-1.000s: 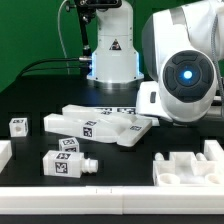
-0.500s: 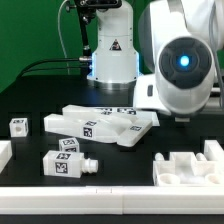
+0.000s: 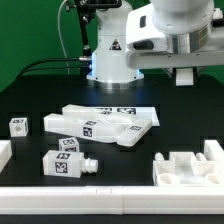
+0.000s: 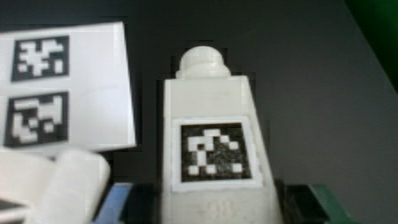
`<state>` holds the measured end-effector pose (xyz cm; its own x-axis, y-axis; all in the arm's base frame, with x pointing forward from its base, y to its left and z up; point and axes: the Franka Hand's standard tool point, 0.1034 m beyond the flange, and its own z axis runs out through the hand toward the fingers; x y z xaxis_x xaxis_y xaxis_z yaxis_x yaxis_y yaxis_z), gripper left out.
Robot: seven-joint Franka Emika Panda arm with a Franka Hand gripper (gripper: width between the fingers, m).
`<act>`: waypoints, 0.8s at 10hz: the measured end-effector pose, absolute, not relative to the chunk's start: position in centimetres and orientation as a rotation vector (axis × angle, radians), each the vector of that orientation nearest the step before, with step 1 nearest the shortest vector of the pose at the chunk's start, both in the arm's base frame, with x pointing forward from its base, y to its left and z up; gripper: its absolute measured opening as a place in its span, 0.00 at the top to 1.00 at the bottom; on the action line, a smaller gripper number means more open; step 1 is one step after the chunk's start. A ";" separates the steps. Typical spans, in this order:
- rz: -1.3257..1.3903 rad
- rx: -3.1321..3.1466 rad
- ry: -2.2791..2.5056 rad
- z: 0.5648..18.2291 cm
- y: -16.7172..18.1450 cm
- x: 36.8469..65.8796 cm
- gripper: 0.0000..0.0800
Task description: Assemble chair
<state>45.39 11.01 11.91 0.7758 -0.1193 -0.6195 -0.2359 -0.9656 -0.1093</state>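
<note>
In the wrist view a long white chair piece point(image 4: 210, 120) with a rounded tip and one square tag lies lengthwise between my fingers. My gripper point(image 4: 217, 206) is shut on its near end, with the blue finger point(image 4: 121, 200) on one side and the green finger point(image 4: 322, 202) on the other. A flat white slab point(image 4: 71, 85) with two tags lies beside it. In the exterior view the gripper point(image 3: 186, 75) hangs at the right, above the table, and the held piece shows there as a small white block just below the fingers. More chair slabs point(image 3: 100, 123) lie piled mid-table.
A small tagged cube point(image 3: 17, 125) and two blocky tagged pieces point(image 3: 64, 161) sit toward the exterior view's left. A white tray with round sockets stands at the front right. The robot base point(image 3: 112, 55) is behind the pile.
In the exterior view the arm's big round joint has swung up and out of the right side, uncovering the gripper. The parts on the table have not moved.
</note>
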 end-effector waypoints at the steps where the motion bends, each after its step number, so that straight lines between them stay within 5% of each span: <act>1: 0.871 -2.818 0.290 12.0 11.0 45.6 0.64; 3: 0.695 -2.870 0.295 12.1 11.0 46.3 0.64; 7: 0.326 -2.918 0.211 16.3 8.7 53.6 0.64; 8: 0.232 -2.934 0.217 15.9 8.8 53.7 0.64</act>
